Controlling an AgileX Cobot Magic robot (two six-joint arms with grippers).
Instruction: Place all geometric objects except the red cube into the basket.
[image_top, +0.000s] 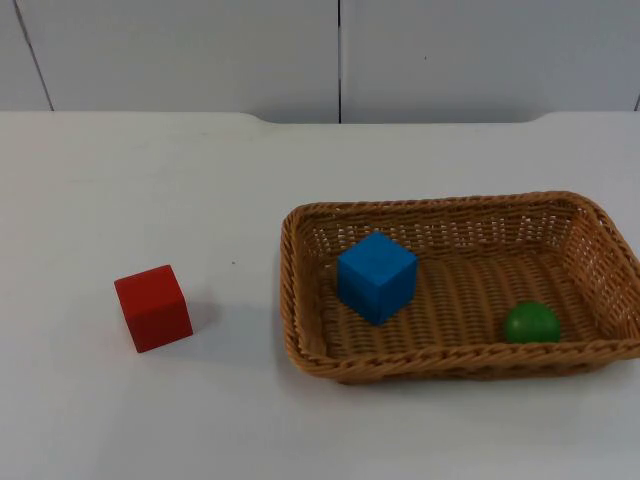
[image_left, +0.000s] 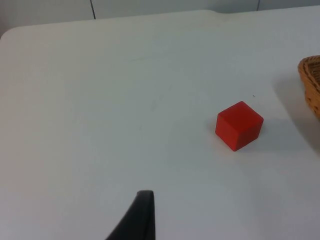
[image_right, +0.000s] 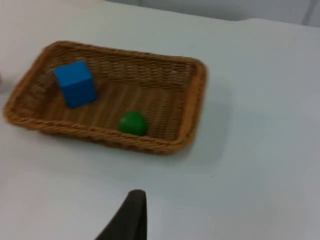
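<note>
A wicker basket stands on the white table, right of centre. Inside it a blue cube rests at the left end and a green ball lies near the front right wall. The right wrist view takes in the same basket, blue cube and green ball, with my right gripper held back over bare table, well short of the basket. A red cube sits alone on the table left of the basket. My left gripper hovers away from the red cube.
The grey partition wall closes off the table's far edge. The basket's rim lies to one side of the red cube in the left wrist view. Bare white table surrounds the red cube and the basket.
</note>
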